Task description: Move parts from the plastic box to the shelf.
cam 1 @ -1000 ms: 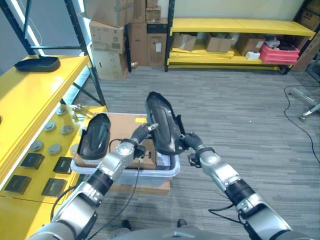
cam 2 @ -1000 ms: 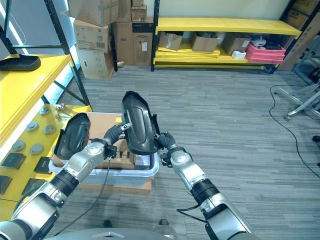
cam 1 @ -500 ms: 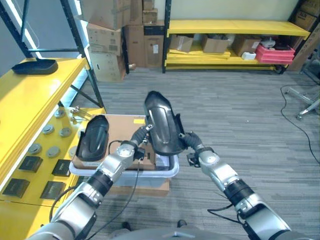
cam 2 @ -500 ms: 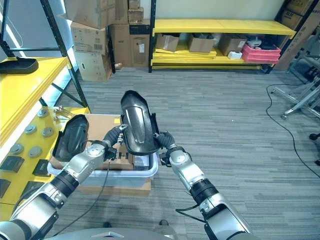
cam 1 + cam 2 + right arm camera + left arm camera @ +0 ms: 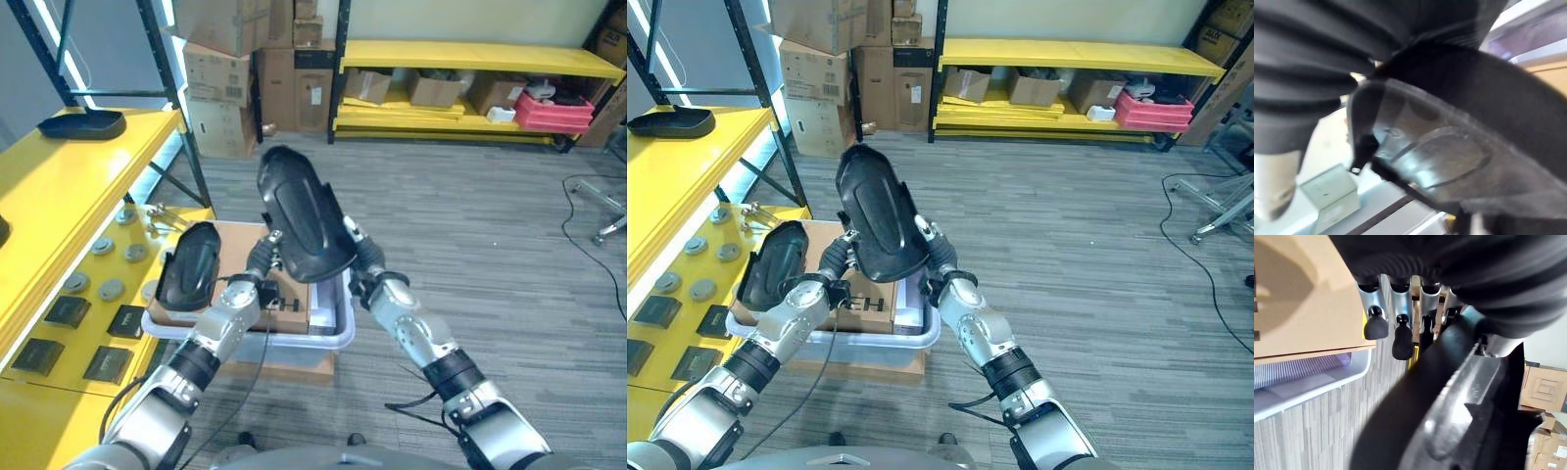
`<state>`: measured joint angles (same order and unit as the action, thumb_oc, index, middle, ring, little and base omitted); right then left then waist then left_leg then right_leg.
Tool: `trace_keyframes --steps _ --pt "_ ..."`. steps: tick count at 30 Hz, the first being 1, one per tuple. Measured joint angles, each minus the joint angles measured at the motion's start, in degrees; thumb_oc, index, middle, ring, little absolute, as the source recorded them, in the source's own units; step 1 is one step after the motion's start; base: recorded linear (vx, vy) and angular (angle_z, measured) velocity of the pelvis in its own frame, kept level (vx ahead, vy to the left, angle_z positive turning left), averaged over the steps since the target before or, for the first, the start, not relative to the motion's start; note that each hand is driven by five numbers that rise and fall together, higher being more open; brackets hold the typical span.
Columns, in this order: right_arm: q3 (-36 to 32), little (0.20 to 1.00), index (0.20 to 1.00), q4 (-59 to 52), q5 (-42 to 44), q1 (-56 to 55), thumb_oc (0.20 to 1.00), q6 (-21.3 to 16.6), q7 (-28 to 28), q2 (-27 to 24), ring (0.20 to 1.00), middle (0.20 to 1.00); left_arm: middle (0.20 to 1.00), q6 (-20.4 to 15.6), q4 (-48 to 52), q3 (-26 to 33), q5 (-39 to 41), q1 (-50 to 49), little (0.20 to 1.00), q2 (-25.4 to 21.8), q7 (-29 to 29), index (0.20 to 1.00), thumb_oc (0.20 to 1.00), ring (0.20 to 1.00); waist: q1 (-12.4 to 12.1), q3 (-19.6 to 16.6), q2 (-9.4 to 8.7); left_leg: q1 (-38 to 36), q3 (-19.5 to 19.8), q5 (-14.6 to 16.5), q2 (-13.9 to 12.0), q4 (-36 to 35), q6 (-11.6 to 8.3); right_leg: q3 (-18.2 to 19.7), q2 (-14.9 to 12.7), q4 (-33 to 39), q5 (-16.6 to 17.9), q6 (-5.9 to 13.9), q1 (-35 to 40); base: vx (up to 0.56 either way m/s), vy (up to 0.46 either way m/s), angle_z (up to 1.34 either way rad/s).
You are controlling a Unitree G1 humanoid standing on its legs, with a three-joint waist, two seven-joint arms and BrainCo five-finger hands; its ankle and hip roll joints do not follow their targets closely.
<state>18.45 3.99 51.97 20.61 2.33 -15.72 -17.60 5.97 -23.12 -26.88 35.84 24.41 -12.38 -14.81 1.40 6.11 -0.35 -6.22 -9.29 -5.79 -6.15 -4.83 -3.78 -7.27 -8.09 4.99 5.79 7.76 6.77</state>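
A large black moulded part (image 5: 299, 215) is held up between both hands above the clear plastic box (image 5: 294, 343), leaning towards the yellow shelf (image 5: 69, 196) on the left. My left hand (image 5: 261, 260) grips its lower left edge. In the left wrist view three fingertips (image 5: 1375, 323) stand free beside the part (image 5: 1459, 396). My right hand (image 5: 362, 259) is spread open at the part's lower right edge, and the part (image 5: 1449, 147) lies right against that palm. A second black part (image 5: 189, 266) lies at the box's left end, on top of a cardboard box (image 5: 240, 250).
The shelf's lower level holds round metal parts (image 5: 110, 290) and flat black squares (image 5: 64, 311). A black tray-like part (image 5: 83, 124) lies on its top level beside a dark upright post (image 5: 181, 108). The plastic box rests on a cardboard carton (image 5: 284, 364). Open grey floor lies to the right.
My right hand has raised the large black part and tipped its top leftward towards the shelf. The second part and the plastic box have stayed put.
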Motion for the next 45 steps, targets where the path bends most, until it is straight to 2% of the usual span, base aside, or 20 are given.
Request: trace_keyframes --steps 3,8,11,13,18,20,23,27,30,31,32,33,34,35,36,38,39,40,43,45 --pt "-3.6 1.000 1.000 -5.2 0.7 0.1 1.000 -2.5 -0.4 -0.1 1.000 1.000 0.200 -0.3 -0.1 0.0 0.0 -0.6 0.200 0.3 0.0 0.200 0.200 0.200 0.4 0.0 -0.01 0.0 -0.1 0.0 0.0 0.0 -0.10 0.0 0.0 0.0 0.0 -0.04 0.0 0.00 0.000 0.00" --pt "-10.2 1.000 1.000 -8.1 2.8 -1.3 1.000 -2.4 -1.8 -3.5 1.000 1.000 0.200 -2.6 -2.7 4.5 -1.3 -3.9 0.200 0.5 0.1 0.200 0.200 0.200 2.3 0.0 -0.04 0.0 -0.3 0.2 -0.2 0.0 -0.23 0.3 0.2 0.0 0.1 -0.12 -0.2 0.00 0.000 -0.02" --pt "-16.0 1.000 1.000 -7.4 2.4 -12.2 1.000 -0.3 -1.6 -5.6 1.000 1.000 0.200 -5.4 -2.9 9.3 -2.4 -7.5 0.200 -0.5 0.1 0.200 0.200 0.200 2.5 -0.1 -0.33 0.1 -0.6 0.3 -0.4 0.0 -0.38 0.5 0.4 0.0 -0.4 0.24 -0.6 -0.02 -0.027 -0.06" --pt "-17.0 1.000 1.000 0.0 -2.9 -22.8 1.000 3.0 -0.6 -5.4 1.000 1.000 0.200 -8.3 -2.0 13.4 -2.4 -11.7 0.200 -2.4 0.2 0.200 0.200 0.200 3.5 -0.2 -0.68 0.1 -0.8 0.4 -0.4 -0.1 -0.37 0.6 0.4 0.0 -0.4 0.29 -0.7 -0.06 -0.069 -0.07" --pt "-17.1 1.000 1.000 12.3 -10.9 -30.1 1.000 6.4 -0.4 -4.6 1.000 1.000 0.200 -9.5 2.3 15.7 -2.5 -14.8 0.200 -5.5 0.2 0.200 0.200 0.200 4.1 -0.1 -0.90 0.8 -0.8 0.8 -0.5 -0.1 0.06 0.5 0.4 0.0 -0.5 0.22 -1.2 -0.06 -0.073 0.01" --pt "-17.1 1.000 1.000 18.5 -14.5 -31.4 1.000 6.9 0.2 -4.3 1.000 1.000 0.200 -10.5 5.8 15.7 -2.6 -15.9 0.200 -6.9 0.2 0.200 0.200 0.200 3.6 -0.2 -1.13 1.6 -0.5 0.7 -0.6 -0.1 0.00 0.4 0.4 -0.1 -0.6 0.01 -1.9 -0.08 -0.129 0.08" --pt "-16.8 1.000 1.000 35.0 -21.1 -31.8 1.000 6.9 3.9 -3.6 1.000 1.000 0.200 -11.9 11.2 17.6 -4.8 -17.9 0.200 -8.2 0.2 0.200 0.200 0.200 2.6 -0.1 -1.09 2.7 1.2 0.3 -0.8 0.0 -0.25 -1.0 0.8 -0.2 -0.5 -0.03 -1.8 -0.05 -0.124 0.20" --pt "-14.5 1.000 1.000 41.5 -26.3 -31.7 1.000 7.4 8.9 -3.6 1.000 1.000 0.200 -12.8 13.9 20.2 -7.1 -19.4 0.200 -9.5 0.1 0.200 0.200 0.200 0.4 0.2 -0.47 4.2 3.4 -0.5 -1.7 0.3 -0.79 -3.1 1.9 0.0 -0.8 -0.75 -1.8 -0.04 -0.082 0.25" --pt "-11.9 1.000 1.000 46.1 -31.5 -31.8 1.000 7.6 12.1 -3.2 1.000 1.000 0.200 -12.8 17.7 21.7 -9.1 -19.9 0.200 -9.7 0.1 0.200 0.200 0.200 -3.0 1.0 0.79 6.4 5.6 -1.6 -2.1 0.3 -0.75 -6.4 2.8 -0.3 -1.1 -1.30 -1.4 -0.04 -0.035 0.62" --pt "-11.6 1.000 1.000 47.8 -32.5 -31.7 1.000 7.1 12.3 -2.9 1.000 1.000 0.200 -12.8 18.0 22.1 -9.2 -19.7 0.200 -9.7 0.2 0.200 0.200 0.200 -3.9 1.4 1.62 7.2 5.1 -1.5 -2.2 0.0 -0.47 -8.7 3.1 -0.3 -1.0 -1.46 -0.7 0.03 -0.015 1.35" --pt "-10.6 1.000 1.000 49.1 -33.4 -31.8 1.000 6.1 11.9 -2.3 1.000 1.000 0.200 -12.6 17.9 21.9 -9.3 -18.2 0.200 -9.6 0.6 0.200 0.200 0.200 -2.9 1.4 1.85 9.2 -0.2 0.4 -3.0 0.6 1.11 -13.4 2.0 -0.3 -1.5 -1.81 0.1 0.06 0.021 2.03" --pt "-9.4 1.000 1.000 49.4 -33.7 -32.2 1.000 6.1 11.9 -1.6 1.000 1.000 0.200 -12.7 18.1 21.8 -10.0 -16.9 0.200 -9.6 0.6 0.200 0.200 0.200 -2.9 1.6 1.89 10.7 -6.6 2.0 -3.7 1.8 0.83 -17.7 0.6 -0.3 -2.9 -1.91 1.0 0.02 0.071 2.33" --pt "-8.9 1.000 1.000 49.5 -33.7 -32.0 1.000 6.1 11.7 -1.4 1.000 1.000 0.200 -12.7 18.2 21.7 -10.3 -16.6 0.200 -9.6 0.6 0.200 0.200 0.200 -3.3 1.8 2.05 11.9 -12.2 2.8 -4.4 2.8 1.71 -20.0 0.4 -0.3 -3.4 -1.43 1.6 0.07 0.147 1.87" --pt "-8.3 1.000 1.000 49.8 -33.8 -31.9 1.000 5.5 11.4 -1.2 1.000 1.000 0.200 -12.7 18.3 21.7 -10.9 -16.6 0.200 -9.8 0.2 0.200 0.200 0.200 -2.8 1.8 2.24 12.3 -17.6 2.7 -5.7 4.4 1.61 -22.8 -0.4 -0.3 -3.4 -1.50 2.4 0.06 0.133 1.49" --pt "-8.2 1.000 1.000 49.8 -33.9 -31.1 1.000 5.0 11.4 -1.3 1.000 1.000 0.200 -12.7 18.3 21.8 -11.3 -16.7 0.200 -9.9 -0.2 0.200 0.200 0.200 -3.0 1.6 3.28 12.1 -20.8 1.5 -6.4 4.7 0.40 -24.7 -0.8 -0.6 -3.9 -0.68 3.0 0.11 0.185 1.08" --pt "-8.3 1.000 1.000 50.2 -34.2 -28.4 1.000 3.6 11.4 -1.9 1.000 1.000 0.200 -12.7 18.3 22.2 -11.3 -18.1 0.200 -11.3 -1.4 0.200 0.200 0.200 -5.5 1.6 4.18 11.6 -19.1 -0.8 -4.6 4.5 0.33 -23.8 -2.3 -2.6 -4.9 0.70 2.7 0.12 0.176 0.16" --pt "-8.3 1.000 1.000 50.2 -34.3 -26.9 1.000 3.4 11.4 -1.7 1.000 1.000 0.200 -12.7 18.3 22.8 -11.4 -19.3 0.200 -13.0 -1.8 0.200 0.200 0.200 -6.7 1.5 4.18 10.9 -17.7 -0.9 -3.4 4.9 0.48 -22.1 -3.4 -3.2 -5.2 1.04 2.7 0.11 0.145 -0.41" --pt "-7.8 1.000 1.000 49.8 -34.4 -26.3 1.000 2.9 11.4 -1.6 1.000 1.000 0.200 -12.7 18.2 23.4 -11.4 -19.9 0.200 -14.4 -2.2 0.200 0.200 0.200 -7.2 1.5 3.67 10.8 -15.8 -1.7 -2.1 4.9 1.50 -21.2 -4.1 -3.6 -5.3 1.41 2.7 0.13 0.159 -0.19" --pt "-6.9 1.000 1.000 49.4 -34.8 -25.5 1.000 3.1 11.3 0.2 1.000 1.000 0.200 -13.1 18.5 26.6 -12.4 -19.8 0.200 -16.3 -1.9 0.200 0.200 0.200 -8.0 2.6 1.21 11.3 -14.3 -1.8 0.8 4.7 2.40 -21.8 -6.2 -4.3 -5.8 2.32 3.3 0.16 0.151 0.30" --pt "-6.3 1.000 1.000 51.5 -36.0 -25.0 1.000 3.9 11.3 1.4 1.000 1.000 0.200 -13.1 18.5 28.4 -12.6 -19.8 0.200 -16.4 -1.8 0.200 0.200 0.200 -9.8 3.3 -0.31 11.5 -13.9 -1.5 1.8 5.4 3.62 -22.0 -7.1 -4.4 -5.6 2.49 3.9 0.17 0.149 0.23"
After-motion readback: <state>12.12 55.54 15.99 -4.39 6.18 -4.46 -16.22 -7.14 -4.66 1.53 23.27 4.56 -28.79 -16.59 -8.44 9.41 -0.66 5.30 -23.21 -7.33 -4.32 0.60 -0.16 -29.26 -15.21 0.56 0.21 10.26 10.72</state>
